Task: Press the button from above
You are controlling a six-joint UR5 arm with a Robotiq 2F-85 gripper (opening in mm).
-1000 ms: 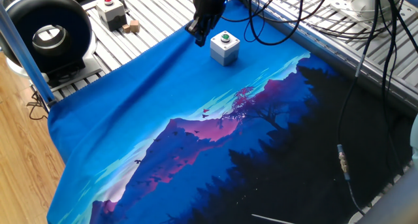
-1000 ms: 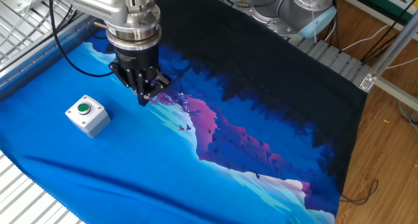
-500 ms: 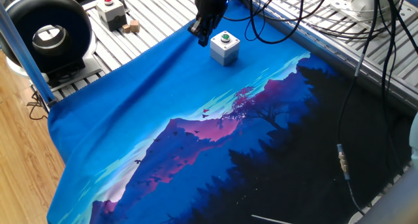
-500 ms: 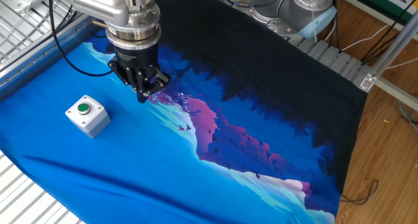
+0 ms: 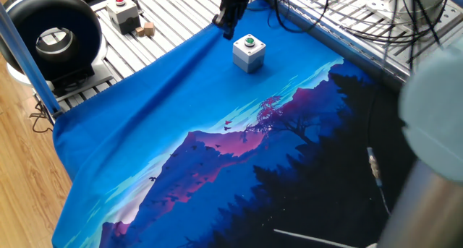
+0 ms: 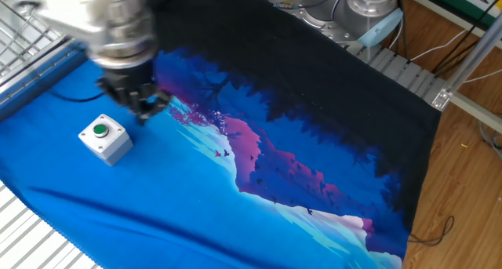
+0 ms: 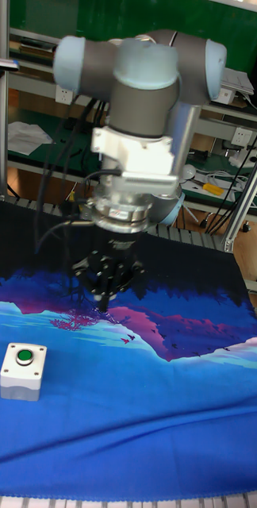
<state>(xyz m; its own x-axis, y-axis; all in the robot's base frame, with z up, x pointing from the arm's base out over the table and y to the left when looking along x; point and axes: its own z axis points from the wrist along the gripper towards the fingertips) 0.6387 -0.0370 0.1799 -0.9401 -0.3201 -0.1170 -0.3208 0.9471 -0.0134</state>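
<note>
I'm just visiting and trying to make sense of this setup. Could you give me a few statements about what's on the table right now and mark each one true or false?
1. The button on top of the small grey box is green. True.
2. The claw is pressing down on the green button. False: it hangs in the air beside the box, not touching it.
3. The box stands on the blue part of the printed cloth. True.
4. A second box with a red button sits off the cloth on the metal slats. True.
5. The green-button box lies tipped on its side. False: it stands upright, button facing up.
</note>
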